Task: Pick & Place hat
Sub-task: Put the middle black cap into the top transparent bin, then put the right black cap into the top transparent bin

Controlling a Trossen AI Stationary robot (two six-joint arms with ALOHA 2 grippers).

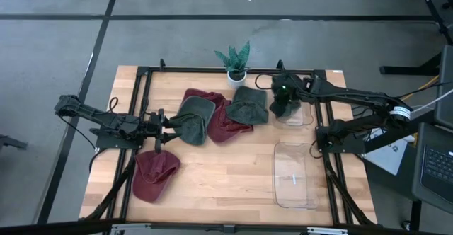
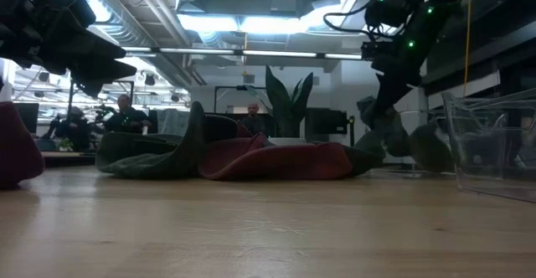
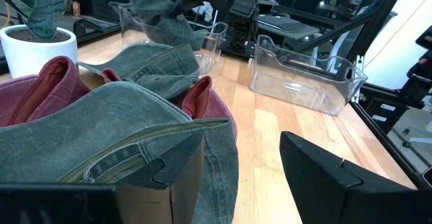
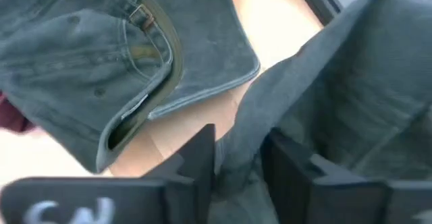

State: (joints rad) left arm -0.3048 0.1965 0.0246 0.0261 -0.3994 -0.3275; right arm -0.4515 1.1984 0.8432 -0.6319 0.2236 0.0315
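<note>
A dark green hat (image 1: 285,107) hangs over the far clear bin (image 1: 306,119) at the table's far right, with my right gripper (image 4: 239,173) shut on it. In the low view this hat (image 2: 381,129) droops under the gripper beside the bin. My left gripper (image 3: 239,177) stands open at the left, level; the edge of another green hat (image 1: 195,119) reaches in beside one finger, and I cannot tell whether they touch. That hat lies partly over a red hat (image 1: 225,120). A third green hat (image 1: 248,105) lies to their right, and a second red hat (image 1: 156,175) at the near left. My right gripper has a bunched fold of the hat's cloth (image 4: 244,140) between its two fingers (image 4: 197,158). The fingers slant down from above. The hat hangs slack below them (image 2: 375,136); whether its lower end touches the bin I cannot tell.
A second clear bin (image 1: 277,165) stands at the near right. A potted plant (image 1: 236,64) is at the far edge, middle. The dark frame rails (image 1: 141,93) run along the table's sides. Bare wood (image 1: 226,178) lies in the near middle.
</note>
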